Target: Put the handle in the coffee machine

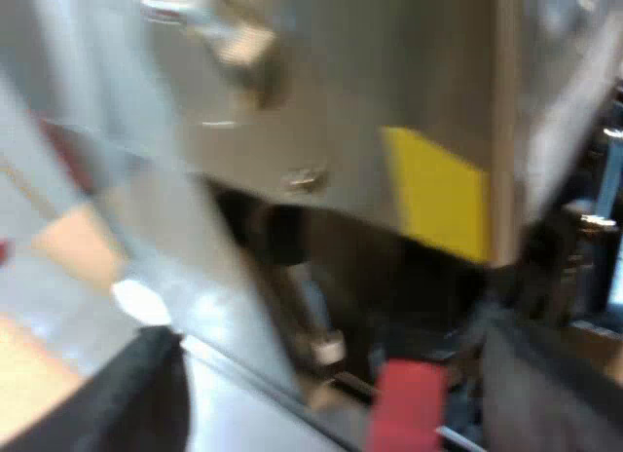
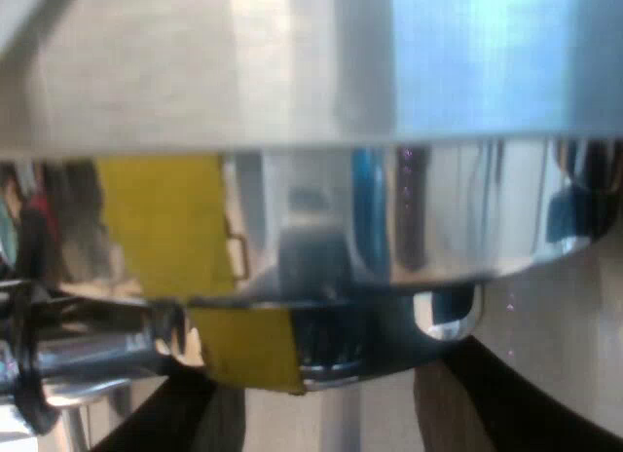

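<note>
Looking out from our left arm, we are close under the steel front of the espresso machine [image 1: 321, 101], which carries a yellow patch [image 1: 438, 194] near its lower edge. Beneath that edge lies a dark recess. The red end of the holder's handle [image 1: 407, 405] shows just below the recess, at the machine's front. Our left gripper [image 1: 336, 340] stands wide: its two black fingers [image 1: 127, 394] are set far apart, and the red end lies between them, touching neither as far as we can see. Motion blur hides the rest of the handle, so we cannot tell whether the holder is locked into the machine or loose.

From our right arm, we sit right up against the machine [image 2: 292, 72] again, below a broad steel band. Under the band hangs a rounded chrome part [image 2: 438, 218] with a small lug at its lower rim, and a yellow patch [image 2: 161, 228] crosses it. A shiny metal cylinder [image 2: 88, 355] with a dark ring juts in beside the yellow patch. Our right gripper [image 2: 326, 369] is also spread wide, its dark fingers [image 2: 506, 403] apart beneath the chrome part and closed on nothing.
</note>
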`<action>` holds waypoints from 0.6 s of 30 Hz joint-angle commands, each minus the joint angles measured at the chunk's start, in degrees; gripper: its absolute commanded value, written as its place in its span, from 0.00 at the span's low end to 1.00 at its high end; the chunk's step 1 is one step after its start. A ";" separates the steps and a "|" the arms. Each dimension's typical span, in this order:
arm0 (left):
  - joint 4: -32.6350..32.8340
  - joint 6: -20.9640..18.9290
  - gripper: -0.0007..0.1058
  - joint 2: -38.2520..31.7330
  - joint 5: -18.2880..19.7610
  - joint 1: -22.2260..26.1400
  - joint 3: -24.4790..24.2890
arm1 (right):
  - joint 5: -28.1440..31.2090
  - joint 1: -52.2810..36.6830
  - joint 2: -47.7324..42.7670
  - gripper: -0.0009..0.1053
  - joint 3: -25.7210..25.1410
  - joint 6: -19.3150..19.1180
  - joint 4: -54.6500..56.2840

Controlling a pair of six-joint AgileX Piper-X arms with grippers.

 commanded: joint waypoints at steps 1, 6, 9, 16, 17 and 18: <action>-0.42 -1.68 0.36 -0.54 1.78 1.14 -1.08 | -1.06 0.05 -2.03 0.41 -1.11 -0.39 -3.36; -0.46 -1.61 0.01 -0.54 0.76 1.34 -2.78 | -1.06 0.05 -2.03 0.41 -1.11 -0.39 -3.36; -0.47 -1.74 0.01 0.15 -0.22 1.31 -3.77 | -1.06 0.05 -2.03 0.41 -1.11 -0.39 -3.36; -0.27 -4.18 0.01 5.19 -4.35 1.31 -7.72 | -1.06 0.05 -2.03 0.41 -1.11 -0.39 -3.36; 0.25 -4.75 0.01 7.78 -5.37 1.31 -10.00 | -1.06 0.05 -2.03 0.41 -1.11 -0.39 -3.36; 0.83 -4.74 0.01 8.86 -5.73 1.31 -11.22 | -1.06 0.05 -2.03 0.41 -1.11 -0.39 -3.36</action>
